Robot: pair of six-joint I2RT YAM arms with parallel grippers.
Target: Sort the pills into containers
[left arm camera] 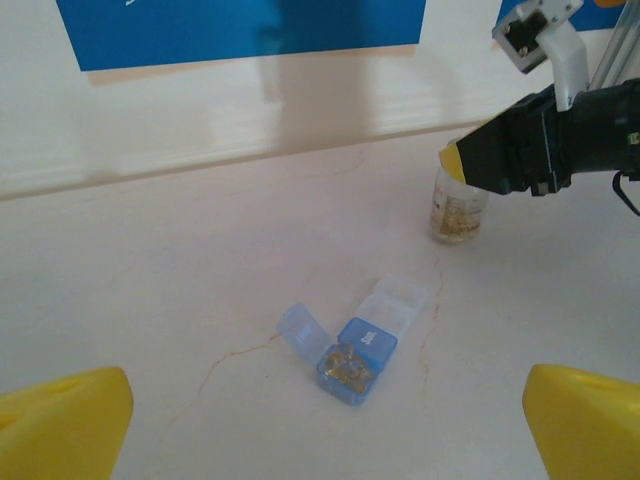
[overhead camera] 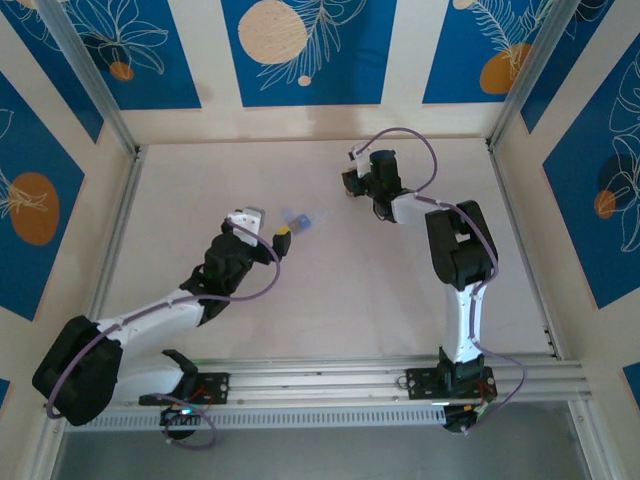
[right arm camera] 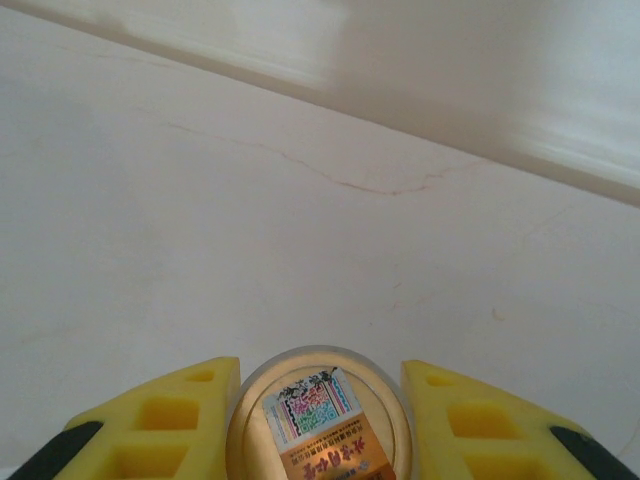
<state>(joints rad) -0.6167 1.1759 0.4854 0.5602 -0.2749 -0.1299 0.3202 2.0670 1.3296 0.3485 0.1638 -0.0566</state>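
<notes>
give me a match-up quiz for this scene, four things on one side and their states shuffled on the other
Things:
1. left end effector
2. right end effector
3. pill box
4. vial

States:
a. upright, tan mass inside
b. shut on the vial
c. wide open, holding nothing
d. lying on the table, one blue lid flipped open

Pairs: 1-c, 2-b, 3-d, 4-a

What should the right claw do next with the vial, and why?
Probably let go of the vial: the right claw is shut on it, upright and apart from the pill box, tan pills inside, and the open box already has some too.
</notes>
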